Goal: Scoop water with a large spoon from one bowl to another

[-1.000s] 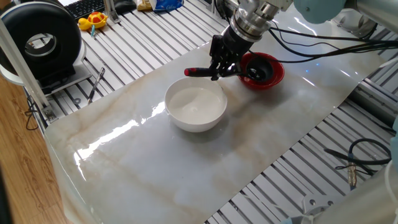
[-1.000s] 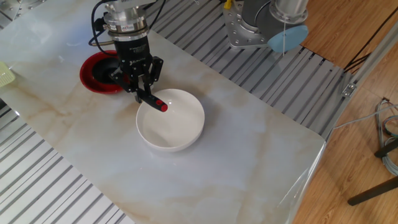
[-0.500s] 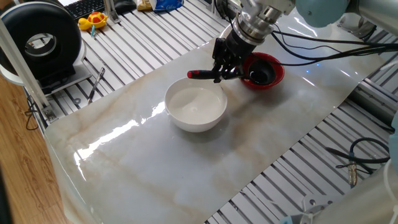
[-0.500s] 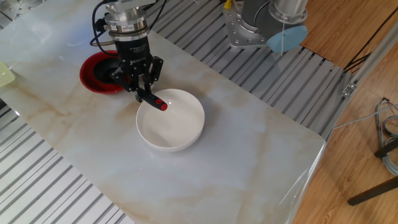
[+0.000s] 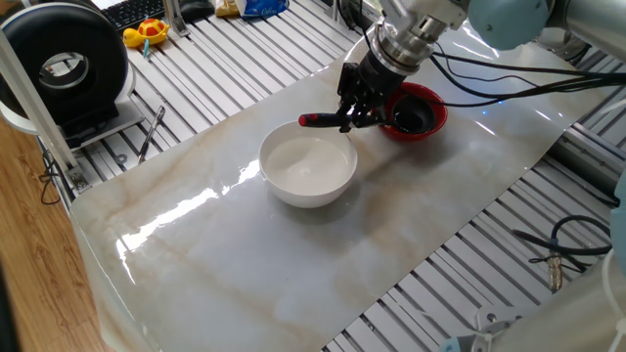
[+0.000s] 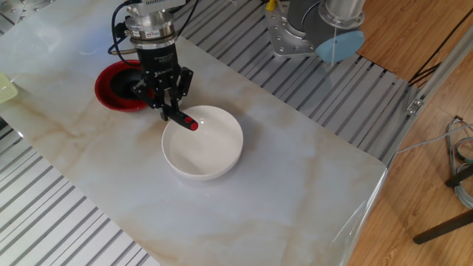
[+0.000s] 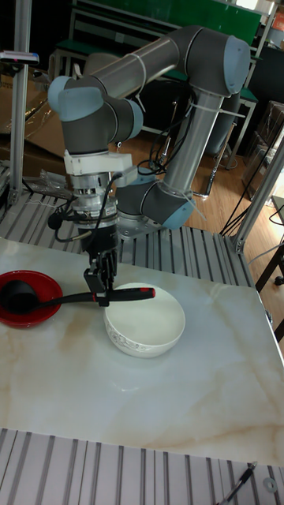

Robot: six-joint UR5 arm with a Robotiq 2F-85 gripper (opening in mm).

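The white bowl (image 5: 308,168) (image 6: 202,142) (image 7: 145,320) stands mid-table, and faint glints inside it are the only sign of water. The small red bowl (image 5: 432,110) (image 6: 109,87) (image 7: 17,309) is beside it. My gripper (image 5: 354,110) (image 6: 169,108) (image 7: 99,292) is shut on the black handle of the large spoon (image 7: 71,297). The spoon lies level, its black scoop (image 5: 409,117) (image 7: 19,295) over the red bowl and its red handle end (image 5: 311,120) (image 6: 191,125) (image 7: 138,293) above the white bowl's rim. Whether the scoop holds water is not visible.
A black round device (image 5: 64,61) and a yellow toy (image 5: 147,33) sit at one end on the slatted table top. Cables (image 5: 509,78) trail behind the red bowl. The arm's base (image 6: 303,29) stands near the marble sheet's far edge.
The gripper and spoon have shifted slightly toward the red bowl, so the red handle end has drawn back a little over the white bowl's rim.
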